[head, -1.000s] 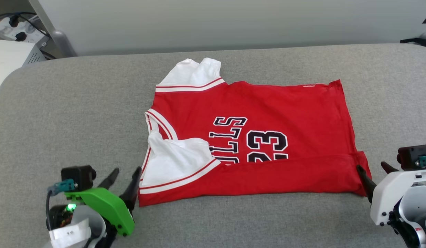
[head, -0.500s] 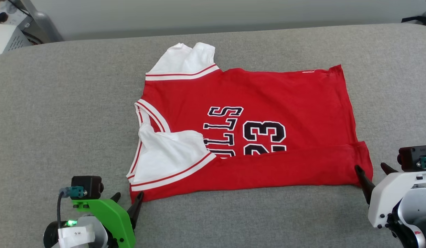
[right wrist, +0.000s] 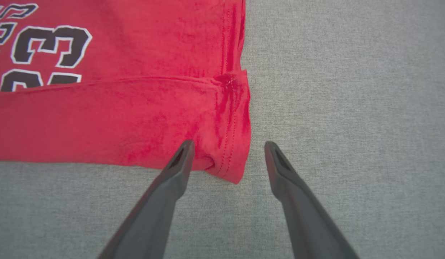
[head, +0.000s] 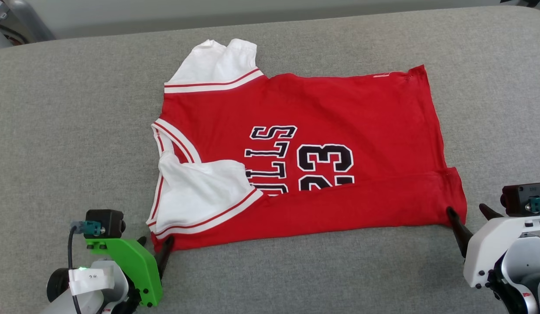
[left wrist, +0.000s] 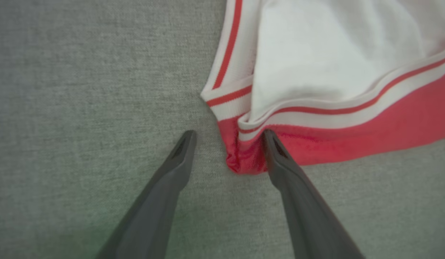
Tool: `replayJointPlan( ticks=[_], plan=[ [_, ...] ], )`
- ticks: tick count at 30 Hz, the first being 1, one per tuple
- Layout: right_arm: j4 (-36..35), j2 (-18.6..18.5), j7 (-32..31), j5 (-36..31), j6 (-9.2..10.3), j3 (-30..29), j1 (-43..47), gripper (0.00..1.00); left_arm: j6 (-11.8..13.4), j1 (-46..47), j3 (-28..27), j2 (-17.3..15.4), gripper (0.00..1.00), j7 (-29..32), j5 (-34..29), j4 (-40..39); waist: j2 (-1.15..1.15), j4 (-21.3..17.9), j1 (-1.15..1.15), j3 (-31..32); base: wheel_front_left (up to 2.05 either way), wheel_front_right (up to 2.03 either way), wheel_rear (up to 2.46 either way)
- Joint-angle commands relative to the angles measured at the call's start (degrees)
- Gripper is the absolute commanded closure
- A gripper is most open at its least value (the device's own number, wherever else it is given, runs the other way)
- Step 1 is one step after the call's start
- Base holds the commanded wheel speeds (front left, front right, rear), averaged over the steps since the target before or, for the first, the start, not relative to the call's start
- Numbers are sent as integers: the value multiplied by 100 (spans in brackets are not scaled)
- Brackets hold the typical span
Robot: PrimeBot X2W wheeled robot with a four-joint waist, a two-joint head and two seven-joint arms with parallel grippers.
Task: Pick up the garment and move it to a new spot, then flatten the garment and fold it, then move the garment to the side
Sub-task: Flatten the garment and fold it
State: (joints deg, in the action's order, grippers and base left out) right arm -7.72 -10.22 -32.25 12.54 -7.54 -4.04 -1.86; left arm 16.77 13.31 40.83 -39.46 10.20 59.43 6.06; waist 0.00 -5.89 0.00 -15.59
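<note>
- Left gripper (head: 155, 240) sits low at the near left, its fingers spread apart and pointing forward.
- Right gripper (head: 465, 208) sits low at the near right, its fingers just as wide.

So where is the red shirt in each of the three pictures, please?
Head view: the shirt lies in the middle, collar to the left, hem to the right.
Left wrist view: the shirt is at the upper right, showing a white sleeve and a red corner.
Right wrist view: the shirt is at the upper left, showing the number 23 and the hem corner.
Shared landmark: the folded red band along the shirt's near edge.
</note>
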Motion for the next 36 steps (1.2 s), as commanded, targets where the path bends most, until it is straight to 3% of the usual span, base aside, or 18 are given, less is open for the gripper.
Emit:
replayJointPlan(
  ticks=[1,11,20,28,30,31,32,36],
  plan=[
    [-24,-14,26,-43,5,-8,15,0,-70,-76,192,145,100,203,121,250,0,-5,0,7,0,0,0],
    [166,-119,-22,-177,5,-184,-35,0,-248,-67,129,100,100,25,125,-195,0,261,0,224,0,0,0],
    [750,80,-125,-464,5,-392,-235,0,45,-28,59,-174,100,88,-43,-1282,0,509,0,218,0,0,0],
    [1459,152,-204,-588,5,-321,-424,0,261,-28,23,-371,100,198,-125,-1785,0,554,0,77,0,0,0],
    [1585,179,-255,-539,5,-283,-426,68,277,-32,24,-391,100,217,-125,-1814,0,553,0,67,0,0,0],
    [1629,193,-270,-506,5,-278,-428,96,284,-35,24,-398,100,226,-122,-1821,0,552,0,65,0,0,0],
    [1671,196,-273,-478,5,-271,-432,100,290,-39,26,-406,100,237,-119,-1825,0,551,0,65,0,0,0],
    [1759,117,-201,-457,5,-313,-471,100,305,-66,45,-436,100,294,-96,-1792,0,542,0,105,0,0,0]
  ],
)
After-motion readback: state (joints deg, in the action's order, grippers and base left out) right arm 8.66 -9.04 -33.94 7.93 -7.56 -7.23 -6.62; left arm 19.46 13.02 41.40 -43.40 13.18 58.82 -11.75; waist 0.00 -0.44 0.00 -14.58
